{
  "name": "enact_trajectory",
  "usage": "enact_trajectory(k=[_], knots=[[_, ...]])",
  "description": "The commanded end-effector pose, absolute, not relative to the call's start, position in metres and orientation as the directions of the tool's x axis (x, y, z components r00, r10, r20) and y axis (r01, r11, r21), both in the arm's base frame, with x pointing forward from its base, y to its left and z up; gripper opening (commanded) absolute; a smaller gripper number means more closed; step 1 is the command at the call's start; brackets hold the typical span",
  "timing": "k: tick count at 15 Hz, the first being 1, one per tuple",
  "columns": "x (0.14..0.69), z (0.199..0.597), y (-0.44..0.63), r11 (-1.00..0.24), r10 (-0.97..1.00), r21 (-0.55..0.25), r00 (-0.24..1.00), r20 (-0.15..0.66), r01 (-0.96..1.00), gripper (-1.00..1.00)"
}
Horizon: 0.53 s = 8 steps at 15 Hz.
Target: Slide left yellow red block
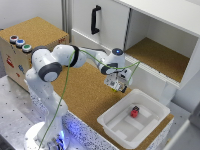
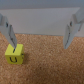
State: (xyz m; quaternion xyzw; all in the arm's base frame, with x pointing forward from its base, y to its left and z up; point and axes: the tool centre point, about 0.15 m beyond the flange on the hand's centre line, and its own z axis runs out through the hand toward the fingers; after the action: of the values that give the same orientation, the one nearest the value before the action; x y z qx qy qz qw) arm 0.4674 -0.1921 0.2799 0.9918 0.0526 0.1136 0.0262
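In the wrist view the yellow red block (image 2: 14, 54) is a tiny bright yellow cube with a dark mark on its face. It rests on the cork surface (image 2: 50, 67). My gripper (image 2: 40, 44) is open and empty, with its jaws wide apart. The block lies just below one fingertip (image 2: 10, 34), off to that side of the gap and not centred in it. In the exterior view my gripper (image 1: 119, 84) hangs low over the cork table (image 1: 85, 95), close to the white tray. I cannot clearly make out the block there.
A white tray (image 1: 150, 102) at the exterior view's right holds a small red block with a dark top (image 1: 135, 111). A white cabinet with a black handle (image 1: 95, 20) and an open shelf (image 1: 160, 55) stands behind. A cork box with buttons (image 1: 20, 42) stands at the left.
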Motion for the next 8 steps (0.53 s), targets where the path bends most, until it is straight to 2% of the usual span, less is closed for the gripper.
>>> enact_trajectory(k=[1, 8], knots=[[0.497, 0.261, -0.201, -0.991, 0.131, 0.044, 0.971, 0.200, 0.124, -1.00], [0.493, 0.244, -0.201, -0.986, 0.165, 0.016, 0.967, 0.196, 0.165, -1.00]])
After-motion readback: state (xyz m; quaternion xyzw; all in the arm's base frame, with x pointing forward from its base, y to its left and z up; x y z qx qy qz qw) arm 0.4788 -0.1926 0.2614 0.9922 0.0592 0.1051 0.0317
